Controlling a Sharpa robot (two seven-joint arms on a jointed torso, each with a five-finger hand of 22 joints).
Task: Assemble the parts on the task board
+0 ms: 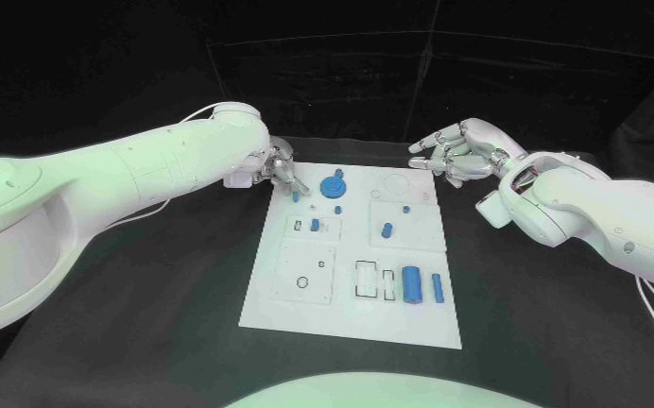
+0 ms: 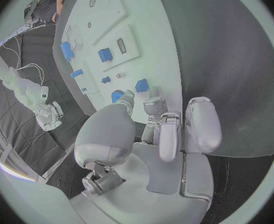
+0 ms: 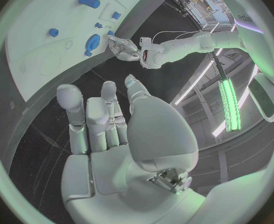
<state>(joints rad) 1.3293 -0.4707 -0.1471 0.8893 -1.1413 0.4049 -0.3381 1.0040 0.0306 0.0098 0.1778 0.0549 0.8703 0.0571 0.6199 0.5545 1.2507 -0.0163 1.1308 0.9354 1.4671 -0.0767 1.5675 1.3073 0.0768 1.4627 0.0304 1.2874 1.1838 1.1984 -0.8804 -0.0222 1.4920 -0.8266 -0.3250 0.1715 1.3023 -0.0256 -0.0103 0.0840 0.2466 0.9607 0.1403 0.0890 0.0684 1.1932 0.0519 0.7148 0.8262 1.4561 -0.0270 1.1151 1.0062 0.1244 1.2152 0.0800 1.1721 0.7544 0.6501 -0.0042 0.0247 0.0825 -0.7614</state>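
A: Where's the board?
B: Board (image 1: 273,304) lies mid table (image 1: 136,332), long side running away from the robot. Also seen past the L palm in the L wrist view (image 2: 168,50) and beyond the R fingers in the R wrist view (image 3: 31,59)

A: L hand?
B: L hand (image 1: 283,174) is at the board's far left corner, fingers pointing down at the surface. A small blue peg (image 1: 296,196) sits right at its fingertips, not pinched. In the L wrist view, blue bits (image 2: 141,85) show just past the fingertips (image 2: 154,104), not gripped

A: R hand?
B: R hand (image 1: 456,156) hovers off the board's far right corner, above the table, apart from the board. Fingers curled in loosely, nothing in them. R wrist view (image 3: 106,124) shows the same, palm bare

A: Parts?
B: Blue disc (image 1: 334,184) w/ a knob stands near the far edge, just beside the L hand. Small blue piece (image 1: 315,225) in the left-middle block, another (image 1: 387,230) on the right-middle block, a tiny one (image 1: 338,208) between disc and blocks. Near the front: two blue cylinders side by side, fat one (image 1: 412,285) and thin one (image 1: 438,287), right of a black-outlined slot (image 1: 366,278). A black ring (image 1: 302,282) lies on the front-left block
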